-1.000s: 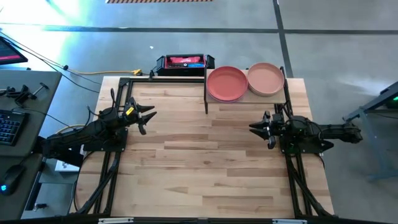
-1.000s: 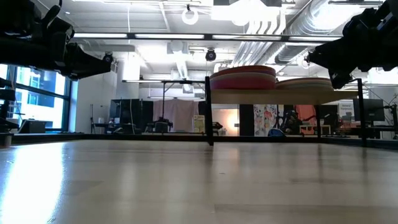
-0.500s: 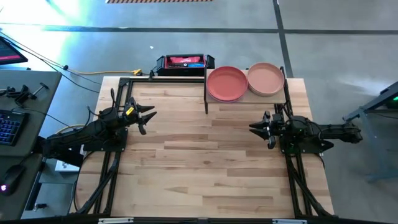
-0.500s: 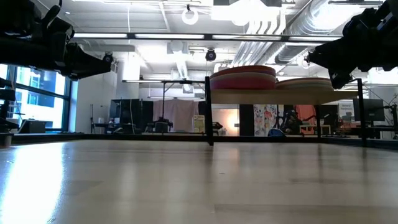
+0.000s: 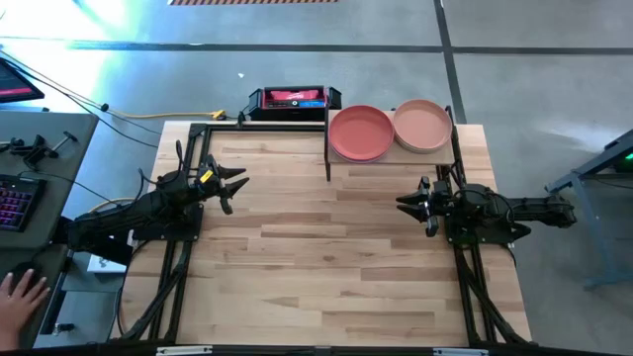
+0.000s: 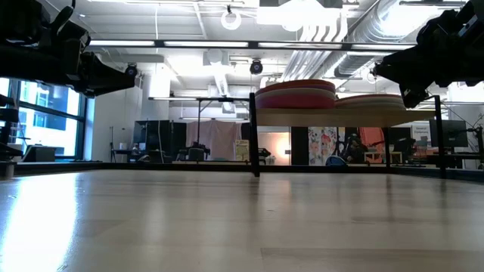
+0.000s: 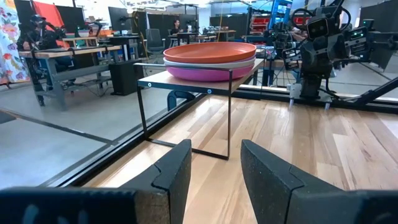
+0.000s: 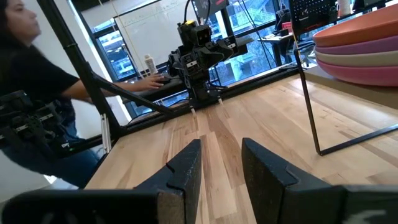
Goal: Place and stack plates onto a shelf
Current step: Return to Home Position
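Your left end effector (image 5: pixel 235 186) hangs open near the tabletop's (image 5: pixel 316 267) left edge, and your right end effector (image 5: pixel 404 205) hangs open near its right edge, well apart. Two stacks of plates (image 5: pixel 361 133) sit on the shelf (image 7: pixel 160 74) at the far edge, toward the right corner.

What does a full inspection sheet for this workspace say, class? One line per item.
Surface: slatted wooden tabletop, an arm raised over each side.
Job's things: shelf at the far right corner, carrying two stacks, red plate topping one, peach plate the other.
Clutter: black-and-red box beyond the far edge.
Grippers: left gripper and right gripper both empty, fingers apart.
Cables: yellow cable behind the far left corner.
Surroundings: keyboard and a person's hand left of the table.
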